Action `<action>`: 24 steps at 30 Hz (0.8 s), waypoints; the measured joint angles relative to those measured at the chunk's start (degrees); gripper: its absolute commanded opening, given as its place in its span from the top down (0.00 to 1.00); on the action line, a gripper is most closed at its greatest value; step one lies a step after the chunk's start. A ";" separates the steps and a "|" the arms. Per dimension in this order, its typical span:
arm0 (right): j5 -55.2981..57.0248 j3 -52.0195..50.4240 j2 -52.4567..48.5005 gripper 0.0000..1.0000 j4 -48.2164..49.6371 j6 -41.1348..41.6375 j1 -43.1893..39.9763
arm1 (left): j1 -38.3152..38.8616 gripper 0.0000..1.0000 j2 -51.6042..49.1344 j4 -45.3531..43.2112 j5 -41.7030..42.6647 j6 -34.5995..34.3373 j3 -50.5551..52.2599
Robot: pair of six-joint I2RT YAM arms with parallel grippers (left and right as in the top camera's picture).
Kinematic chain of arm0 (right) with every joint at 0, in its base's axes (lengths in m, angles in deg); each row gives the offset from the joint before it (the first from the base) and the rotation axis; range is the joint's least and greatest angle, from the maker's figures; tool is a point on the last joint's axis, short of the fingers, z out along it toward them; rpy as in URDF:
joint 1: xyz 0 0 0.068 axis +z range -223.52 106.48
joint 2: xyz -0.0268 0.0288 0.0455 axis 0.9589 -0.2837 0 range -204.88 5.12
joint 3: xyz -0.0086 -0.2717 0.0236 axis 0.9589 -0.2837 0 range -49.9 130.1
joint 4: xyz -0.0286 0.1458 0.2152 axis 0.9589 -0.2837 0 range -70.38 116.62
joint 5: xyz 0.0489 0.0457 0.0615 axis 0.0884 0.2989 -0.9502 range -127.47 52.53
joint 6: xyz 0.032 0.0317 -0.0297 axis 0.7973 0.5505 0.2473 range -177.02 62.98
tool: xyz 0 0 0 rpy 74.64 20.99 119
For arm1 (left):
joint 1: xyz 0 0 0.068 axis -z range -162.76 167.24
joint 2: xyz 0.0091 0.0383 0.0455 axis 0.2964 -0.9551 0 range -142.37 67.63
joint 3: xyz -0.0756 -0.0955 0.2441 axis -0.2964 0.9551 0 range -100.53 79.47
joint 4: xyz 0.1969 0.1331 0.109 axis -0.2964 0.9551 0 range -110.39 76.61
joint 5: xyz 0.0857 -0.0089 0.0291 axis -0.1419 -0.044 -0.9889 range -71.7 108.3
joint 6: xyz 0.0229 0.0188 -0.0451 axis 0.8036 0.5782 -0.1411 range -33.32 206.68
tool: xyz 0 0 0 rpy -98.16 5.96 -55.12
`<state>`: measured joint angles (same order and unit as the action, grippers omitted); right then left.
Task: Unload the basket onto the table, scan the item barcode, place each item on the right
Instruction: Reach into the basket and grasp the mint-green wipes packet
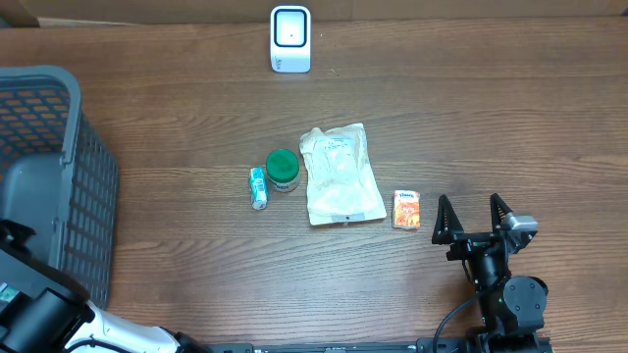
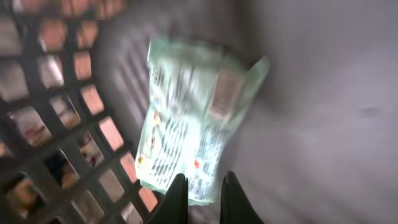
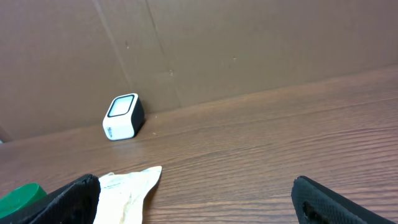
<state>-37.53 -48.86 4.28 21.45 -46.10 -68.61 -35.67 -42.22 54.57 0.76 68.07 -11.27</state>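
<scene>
Inside basket (image 2: pixel 56 143), blurred packet (image 2: pixel 193 118); left fingers (image 2: pixel 176 202) shut above it, empty.

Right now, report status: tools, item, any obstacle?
Left tool shut, empty, down in basket. Right tool open, empty. Basket wall between packet and scanner.

Your left gripper (image 2: pixel 202 198): jaws shut, empty, above one pale green packet (image 2: pixel 193 112), printed face towards you, blurred. Around it you see a grey basket (image 2: pixel 56 149), lattice wall at left.
</scene>
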 measured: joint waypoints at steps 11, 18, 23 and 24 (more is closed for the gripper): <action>0.02 0.02 0.00 0.00 0.00 0.00 0.00 | 1.11 0.00 0.00 0.11 6.08 8.83 0.96; 0.04 0.02 0.00 0.00 0.02 0.00 0.00 | -0.28 0.00 0.00 -0.44 4.26 9.11 7.89; 0.02 0.00 0.00 0.00 0.04 0.00 0.00 | -1.18 0.00 0.00 -0.48 3.30 8.52 9.46; 0.02 0.00 0.00 0.00 0.04 -0.02 0.00 | -1.22 0.01 0.00 -0.52 3.15 8.48 9.73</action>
<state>-37.51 -48.86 4.28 21.49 -46.12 -68.61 -36.89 -42.22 54.04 3.91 76.55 -1.54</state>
